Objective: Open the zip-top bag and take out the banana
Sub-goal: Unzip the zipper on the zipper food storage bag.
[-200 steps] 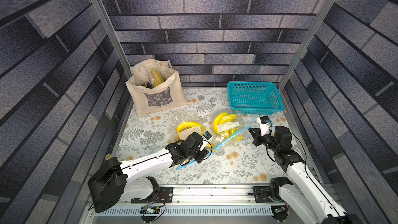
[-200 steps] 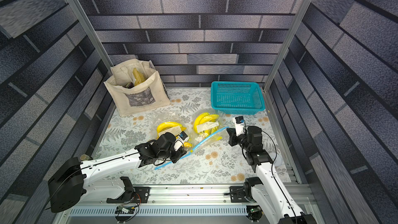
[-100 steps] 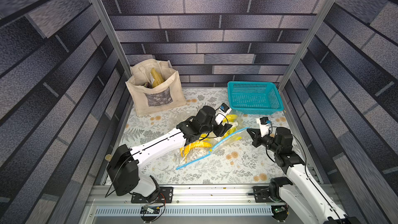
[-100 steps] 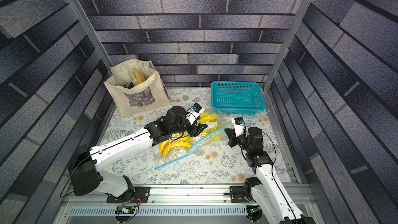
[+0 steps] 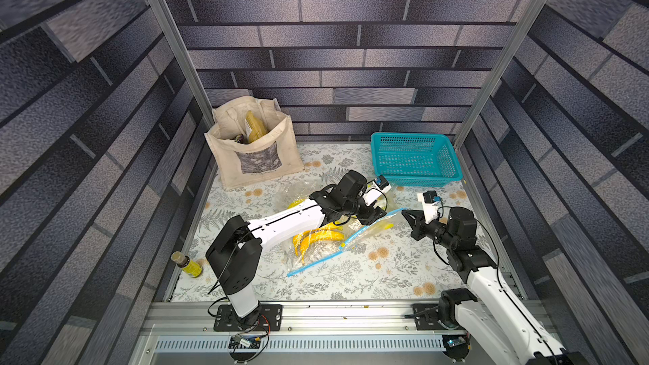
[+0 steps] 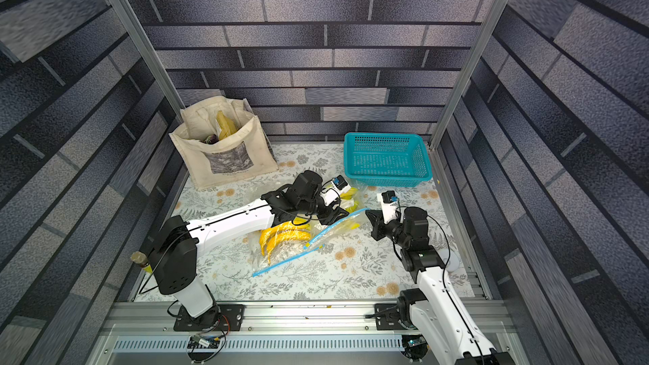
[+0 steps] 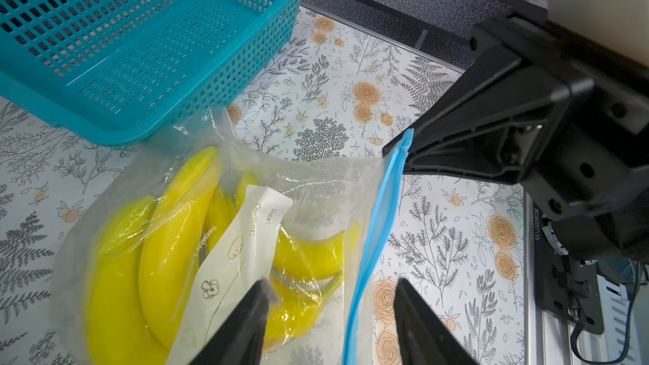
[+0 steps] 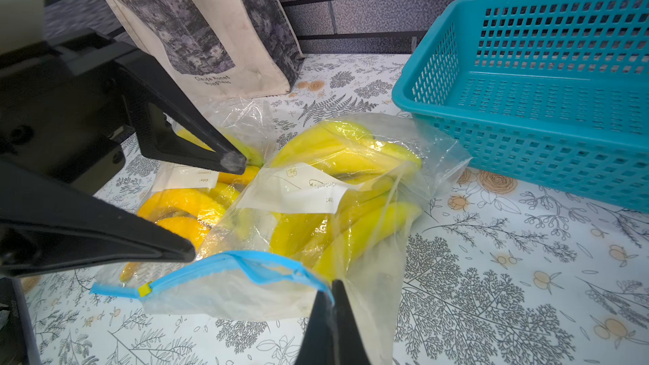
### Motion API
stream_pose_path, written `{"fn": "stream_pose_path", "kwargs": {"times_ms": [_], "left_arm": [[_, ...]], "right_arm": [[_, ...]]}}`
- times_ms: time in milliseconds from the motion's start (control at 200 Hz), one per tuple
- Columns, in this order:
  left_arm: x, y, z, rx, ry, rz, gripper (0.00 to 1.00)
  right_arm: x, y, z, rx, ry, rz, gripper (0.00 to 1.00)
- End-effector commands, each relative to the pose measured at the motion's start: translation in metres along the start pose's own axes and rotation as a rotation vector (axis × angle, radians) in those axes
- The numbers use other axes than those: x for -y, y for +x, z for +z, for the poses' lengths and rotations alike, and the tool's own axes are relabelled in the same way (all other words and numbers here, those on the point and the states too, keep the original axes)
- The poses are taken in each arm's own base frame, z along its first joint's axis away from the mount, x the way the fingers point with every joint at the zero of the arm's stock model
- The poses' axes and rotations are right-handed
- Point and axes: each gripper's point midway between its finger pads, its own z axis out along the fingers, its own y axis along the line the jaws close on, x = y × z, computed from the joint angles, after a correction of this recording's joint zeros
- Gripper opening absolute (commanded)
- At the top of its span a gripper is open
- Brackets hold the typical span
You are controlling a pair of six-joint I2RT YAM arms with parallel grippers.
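Progress: left claw (image 7: 332, 284) has swung over the zip-top bag (image 7: 309, 177), jaws apart; right claw (image 8: 332, 296) stays pinching its corner; banana (image 7: 168, 240) next.

A clear zip-top bag (image 8: 224, 296) with a blue zip strip (image 8: 196, 272) is laid near the middle of the floral desk (image 8: 491, 293). Yellow bananas (image 8: 354, 237) are enclosed in it. One strip end is pinched by the right end effector (image 8: 332, 293); the mouth appears partly parted.
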Motion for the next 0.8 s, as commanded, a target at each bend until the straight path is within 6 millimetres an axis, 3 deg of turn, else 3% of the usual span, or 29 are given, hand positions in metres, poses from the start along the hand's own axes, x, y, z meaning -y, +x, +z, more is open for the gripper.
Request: {"fn": "stream_pose_path", "kwargs": {"times_ms": [0,361,791], "left_arm": [[0.005,-0.01,0.004,0.024,0.024,0.025,0.59],[-0.001,-0.007,0.023,-0.004,0.01,0.018,0.51],[-0.005,-0.013,0.026,0.002,0.005,0.018,0.41]], "right_arm": [[-0.001,-0.004,-0.001,0.027,-0.004,-0.012,0.0],[-0.002,-0.004,-0.001,0.024,-0.01,-0.013,0.0],[-0.003,-0.003,0.0,0.022,-0.02,-0.015,0.0]]}}
